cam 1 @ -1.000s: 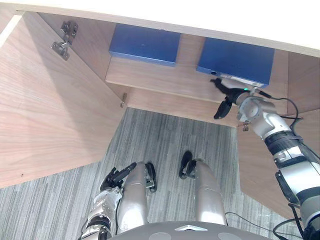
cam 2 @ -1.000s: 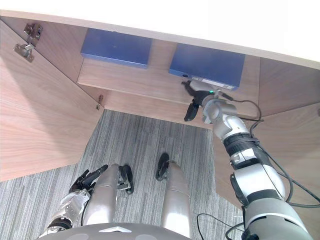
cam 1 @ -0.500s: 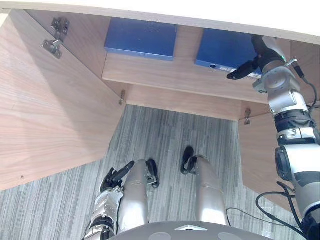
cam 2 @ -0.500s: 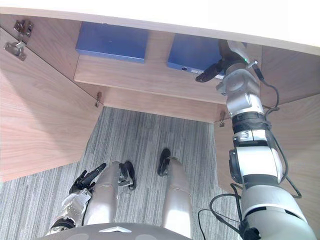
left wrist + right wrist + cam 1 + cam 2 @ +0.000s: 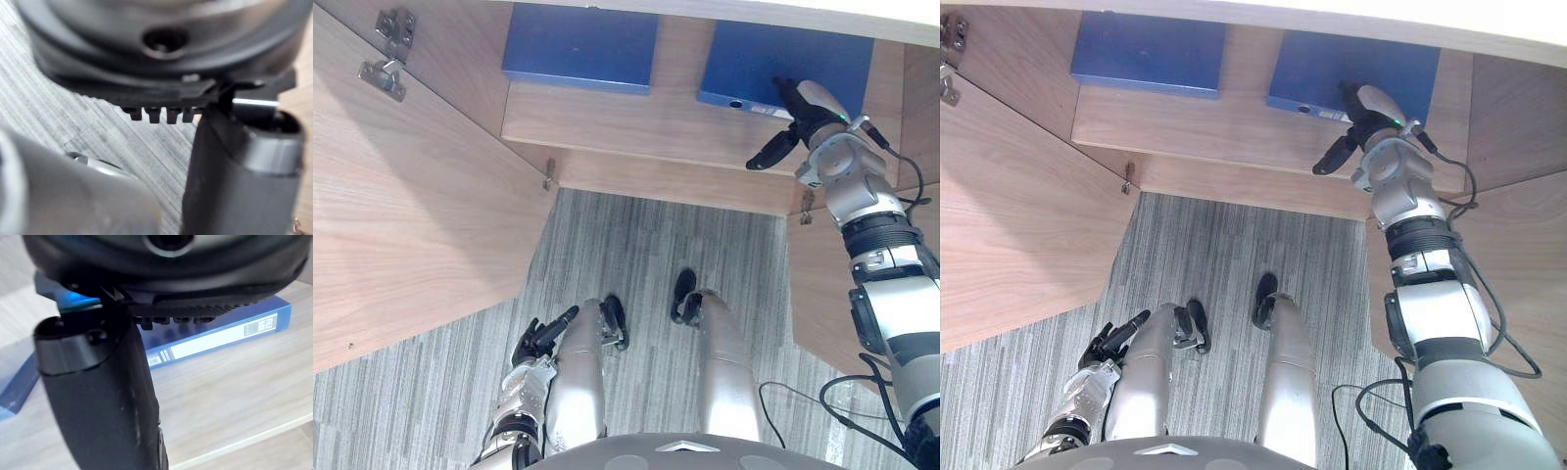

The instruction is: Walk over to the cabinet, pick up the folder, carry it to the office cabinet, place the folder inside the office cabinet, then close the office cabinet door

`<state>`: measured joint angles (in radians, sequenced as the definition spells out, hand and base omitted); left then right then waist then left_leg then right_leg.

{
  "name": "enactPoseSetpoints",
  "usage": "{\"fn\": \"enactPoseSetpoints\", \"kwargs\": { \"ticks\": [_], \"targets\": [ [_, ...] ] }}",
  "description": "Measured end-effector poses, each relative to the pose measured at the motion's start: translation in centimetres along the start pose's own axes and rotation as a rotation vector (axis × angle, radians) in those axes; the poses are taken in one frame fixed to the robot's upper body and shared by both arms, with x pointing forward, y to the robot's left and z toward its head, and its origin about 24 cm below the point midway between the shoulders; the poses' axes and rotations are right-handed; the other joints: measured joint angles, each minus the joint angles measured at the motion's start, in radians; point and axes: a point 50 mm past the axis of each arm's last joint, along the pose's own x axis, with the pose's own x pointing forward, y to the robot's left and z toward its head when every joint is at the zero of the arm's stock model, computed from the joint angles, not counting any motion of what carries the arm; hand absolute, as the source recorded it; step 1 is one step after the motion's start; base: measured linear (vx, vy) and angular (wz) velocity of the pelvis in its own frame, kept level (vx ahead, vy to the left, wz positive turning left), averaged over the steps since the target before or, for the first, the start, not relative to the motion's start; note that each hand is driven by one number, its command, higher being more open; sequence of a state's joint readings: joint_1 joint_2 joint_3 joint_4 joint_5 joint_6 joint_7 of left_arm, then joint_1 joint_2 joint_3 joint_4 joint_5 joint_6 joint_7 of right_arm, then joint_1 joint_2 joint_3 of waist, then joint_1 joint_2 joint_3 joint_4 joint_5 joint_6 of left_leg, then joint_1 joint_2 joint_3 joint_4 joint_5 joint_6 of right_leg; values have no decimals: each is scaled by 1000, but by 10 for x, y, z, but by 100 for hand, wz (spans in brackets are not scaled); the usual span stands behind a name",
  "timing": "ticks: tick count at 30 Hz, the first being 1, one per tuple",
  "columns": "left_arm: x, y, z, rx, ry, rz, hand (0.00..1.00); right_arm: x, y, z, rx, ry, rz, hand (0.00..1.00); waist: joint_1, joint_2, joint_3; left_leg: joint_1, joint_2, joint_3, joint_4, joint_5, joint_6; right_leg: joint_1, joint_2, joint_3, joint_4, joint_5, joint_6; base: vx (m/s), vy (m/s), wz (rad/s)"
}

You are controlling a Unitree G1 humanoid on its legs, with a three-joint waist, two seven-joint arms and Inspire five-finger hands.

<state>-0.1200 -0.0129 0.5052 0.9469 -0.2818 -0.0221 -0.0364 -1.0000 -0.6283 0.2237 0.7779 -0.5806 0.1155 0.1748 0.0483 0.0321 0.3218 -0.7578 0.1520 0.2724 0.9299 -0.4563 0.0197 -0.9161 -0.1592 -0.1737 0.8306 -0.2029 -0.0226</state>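
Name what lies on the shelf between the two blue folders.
Nothing: between the left blue folder and the right blue folder the wooden shelf is bare, as the left eye view shows.

The head pair looked steeply down from up high into the open cabinet (image 5: 460, 69). Both eyes caught the same stuff: the shelf (image 5: 607, 127), the left folder (image 5: 578, 49), the right folder (image 5: 803, 64), the swung-out door (image 5: 411, 225) and the grey carpet (image 5: 656, 245). The right eye sat a touch to the side, so everything landed slightly further left in it. The left wrist cam hung super close behind the left hand (image 5: 234, 186), facing the carpet. The right wrist cam was jammed right up behind the right hand (image 5: 98, 396), facing the shelf and the right folder's labelled spine, the same folder the head pair saw.
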Motion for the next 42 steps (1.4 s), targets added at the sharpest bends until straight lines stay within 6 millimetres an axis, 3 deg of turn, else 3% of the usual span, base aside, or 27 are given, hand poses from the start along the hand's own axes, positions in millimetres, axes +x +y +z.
{"fn": "enactPoseSetpoints", "kwargs": {
  "ticks": [8, 18, 23, 29, 33, 37, 39, 42],
  "targets": [
    [0, 2, 3, 5, -6, -12, 100, 4, -11, 8, -18, -12, 21, 100, -2, -5, 8, -24, 0, -5, 18, -1, 1, -20, -1, 2, 12, 1, -2, -56, -1, 1],
    [1, 5, 9, -40, -30, -7, 100, 8, -65, 14, 30, 12, -76, 100, 1, -2, 58, -76, -1, -11, 53, 1, 5, -68, -11, 1, 42, 6, -8, -68, -9, 2],
    [1, 2, 12, -65, -50, -15, 100, 7, -84, 16, -89, 67, -130, 100, 4, 9, 65, -92, -1, -16, 62, 1, 6, -79, -12, -1, 47, 7, -10, -60, -13, 1],
    [4, -4, 23, -112, -69, -10, 100, 5, -90, 11, -139, 120, -158, 100, 3, 11, 66, -99, -2, -18, 65, 2, 6, -87, -14, -1, 51, 7, -9, -51, -12, 1],
    [8, -20, 37, -115, -107, -50, 100, 4, -93, 9, -103, 131, -176, 100, 3, 16, 82, -105, -2, -18, 77, 2, 6, -94, -14, 3, 61, 8, -8, -74, -17, 0],
    [8, -26, 38, -118, -112, -62, 100, 4, -94, 10, -17, 125, -215, 100, -2, 15, 87, -103, -1, -18, 80, 2, 6, -93, -13, 5, 61, 11, -5, -92, -18, -1],
    [8, -30, 38, -123, -110, -60, 100, 4, -95, 16, 39, 116, -276, 100, -3, 15, 88, -99, -1, -17, 81, 2, 6, -89, -12, 7, 61, 13, -4, -75, -12, -3],
    [8, -33, 37, -129, -111, -44, 100, -3, -108, 46, 88, 15, -418, 100, -20, 15, 94, -86, 1, -5, 78, 2, 6, -81, -8, 17, 57, 17, -1, -90, -12, -8]
  ]
}}
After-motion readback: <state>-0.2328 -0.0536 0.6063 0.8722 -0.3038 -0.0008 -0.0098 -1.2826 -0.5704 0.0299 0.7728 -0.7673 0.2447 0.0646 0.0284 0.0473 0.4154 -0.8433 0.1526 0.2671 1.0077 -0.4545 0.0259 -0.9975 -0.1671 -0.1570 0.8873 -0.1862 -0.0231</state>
